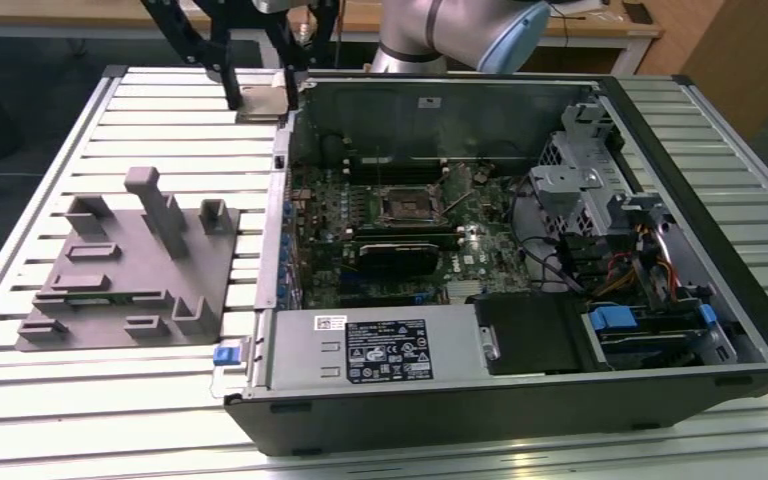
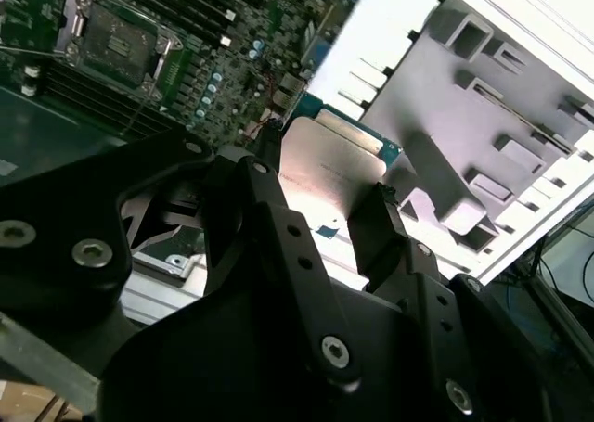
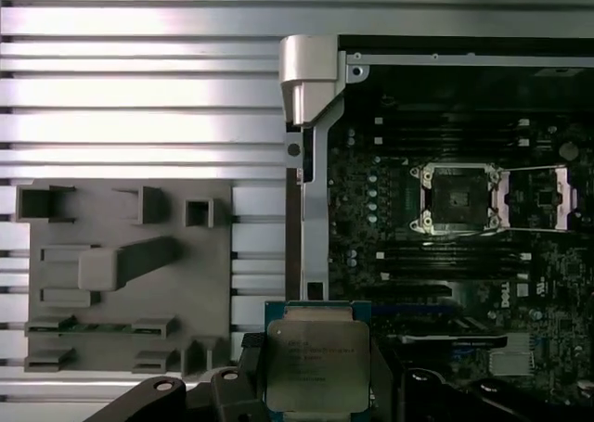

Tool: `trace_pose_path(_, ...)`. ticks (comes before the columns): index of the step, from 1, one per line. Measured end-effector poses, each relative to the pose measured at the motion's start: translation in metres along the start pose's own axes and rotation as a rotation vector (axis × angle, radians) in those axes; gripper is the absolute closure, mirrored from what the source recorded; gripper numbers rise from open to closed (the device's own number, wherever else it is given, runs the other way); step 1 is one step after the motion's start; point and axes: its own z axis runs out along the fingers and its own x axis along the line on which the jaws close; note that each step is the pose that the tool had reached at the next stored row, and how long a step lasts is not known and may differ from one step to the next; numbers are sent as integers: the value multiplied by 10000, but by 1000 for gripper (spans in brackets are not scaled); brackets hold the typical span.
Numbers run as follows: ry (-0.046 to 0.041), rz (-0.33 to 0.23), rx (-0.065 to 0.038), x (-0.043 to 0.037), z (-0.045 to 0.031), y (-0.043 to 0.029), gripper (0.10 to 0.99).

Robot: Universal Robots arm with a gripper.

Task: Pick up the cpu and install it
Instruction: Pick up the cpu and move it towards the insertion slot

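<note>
Clamping the cpu (image 3: 317,366) by opposite edges, the gripper (image 2: 323,185) hangs beside the open computer case (image 1: 518,410).

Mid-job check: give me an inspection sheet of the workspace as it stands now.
Surface: slatted metal table, carrying the fixture and the case.
Job's things: cpu between the fingers, by the case's corner nearest the fixture; socket open.
Clutter: grey fixture beside the case, on the exterior view's left.
Grippers: gripper shut on cpu, fingers on opposite edges.
Cables: coloured wires inside the case, away from the socket.
Surroundings: wooden desk behind the arm.
</note>
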Motion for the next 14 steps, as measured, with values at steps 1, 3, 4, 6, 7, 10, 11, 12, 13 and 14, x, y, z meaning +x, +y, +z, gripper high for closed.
trace_pose_path(1,-1,0,0,-34,3,5,549)
trace_pose_path(3,-4,-1,-1,-101,10,12,549)
trace_pose_path(4,-5,-1,0,-135,13,15,549)
trace_pose_path(6,-7,0,0,-200,20,25,549)
trace_pose_path(7,-8,-1,0,-235,24,33,549)
trace_pose_path(10,-13,-1,-2,-339,36,57,549)
trace_pose_path(11,-14,0,-1,-371,40,67,549)
trace_pose_path(12,-14,-1,0,-403,44,79,549)
trace_pose_path(13,-15,-1,0,-433,48,92,549)
trace_pose_path(14,-17,-1,-1,-464,53,109,549)
